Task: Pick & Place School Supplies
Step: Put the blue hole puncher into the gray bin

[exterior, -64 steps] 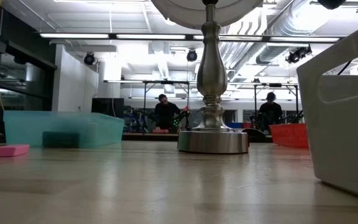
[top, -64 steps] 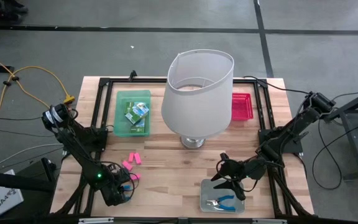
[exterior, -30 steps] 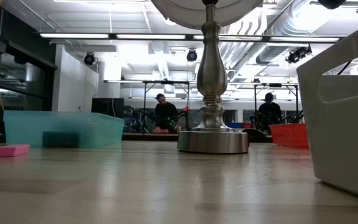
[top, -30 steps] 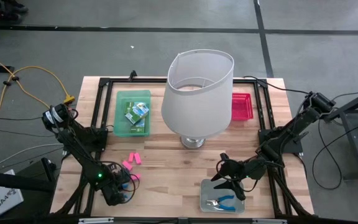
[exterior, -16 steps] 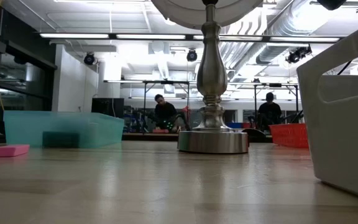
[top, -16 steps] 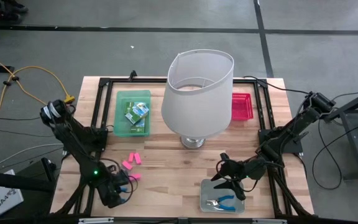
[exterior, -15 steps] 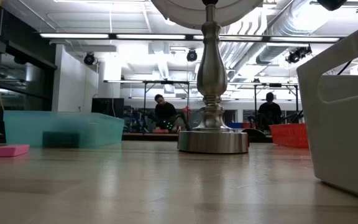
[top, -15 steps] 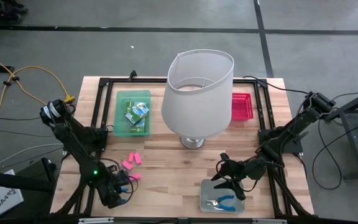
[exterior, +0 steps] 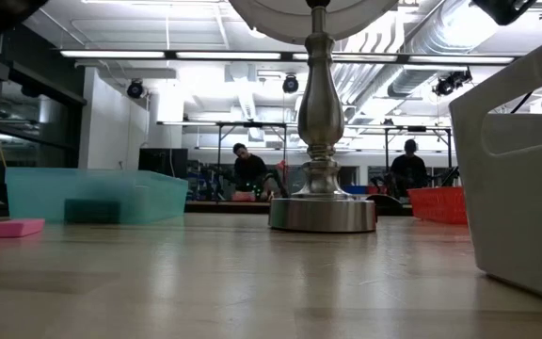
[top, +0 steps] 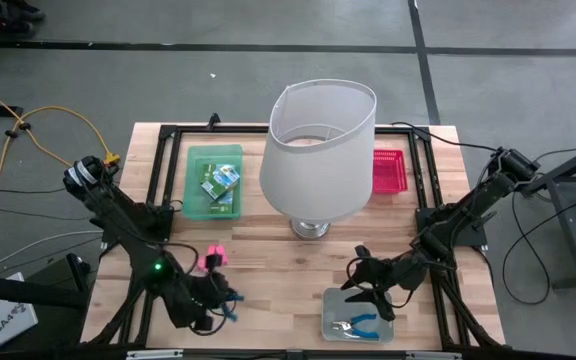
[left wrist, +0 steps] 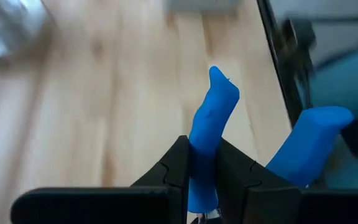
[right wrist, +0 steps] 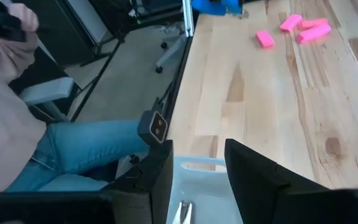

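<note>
The left gripper (top: 226, 303) hovered over the front left part of the tabletop (top: 278, 265), its fingers (left wrist: 178, 165) pinched tight on one handle of a pair of blue-handled pliers (left wrist: 211, 127); the second blue handle stuck out free beside the fingers. Just behind that gripper, pink erasers (top: 211, 258) lay on the bare wood, partly hidden by the arm. Farther back on the left stood a green tray (top: 214, 181) holding small green-yellow printed boxes (top: 220, 180). In the middle of the tabletop stood a lamp with a big white lampshade (top: 320, 148). To the right of the lamp, at the back, sat a red tray (top: 389, 171). At the front right, a clear grey tray (top: 357, 315) held another pair of blue-handled pliers (top: 356, 324). The right gripper (top: 360, 280) hung just above the tray's back edge, its fingers (right wrist: 156, 171) partly open with nothing between them. The right wrist view also showed a person in jeans (right wrist: 73, 149) seated beside the tabletop.
</note>
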`<state>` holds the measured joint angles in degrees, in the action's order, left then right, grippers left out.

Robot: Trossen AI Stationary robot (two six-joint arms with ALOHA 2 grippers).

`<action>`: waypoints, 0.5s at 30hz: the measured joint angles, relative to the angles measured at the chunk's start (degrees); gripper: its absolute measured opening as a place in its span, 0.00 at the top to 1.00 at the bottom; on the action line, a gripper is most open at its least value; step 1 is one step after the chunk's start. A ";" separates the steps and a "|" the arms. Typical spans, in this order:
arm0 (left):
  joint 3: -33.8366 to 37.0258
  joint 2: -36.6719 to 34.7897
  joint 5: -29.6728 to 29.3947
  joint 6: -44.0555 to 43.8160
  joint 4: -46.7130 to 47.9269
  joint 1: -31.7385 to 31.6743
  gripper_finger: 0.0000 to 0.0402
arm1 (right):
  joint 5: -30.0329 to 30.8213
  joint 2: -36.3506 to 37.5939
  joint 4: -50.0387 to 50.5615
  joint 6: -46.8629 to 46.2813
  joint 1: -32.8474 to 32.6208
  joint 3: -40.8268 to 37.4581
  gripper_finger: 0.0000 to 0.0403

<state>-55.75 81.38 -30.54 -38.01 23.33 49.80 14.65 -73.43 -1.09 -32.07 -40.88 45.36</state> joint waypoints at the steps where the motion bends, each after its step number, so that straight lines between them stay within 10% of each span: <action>1: 0.00 0.01 -1.92 2.32 -1.99 -0.50 0.90 | -0.04 0.00 0.67 -0.71 0.00 0.00 0.66; 15: 0.00 5.82 -3.44 36.01 -40.91 -10.45 0.90 | 3.24 2.11 2.68 6.27 0.00 0.00 0.66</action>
<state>-55.75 87.21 -33.98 -2.00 -17.58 39.35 17.89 -71.32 1.58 -25.80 -40.88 45.36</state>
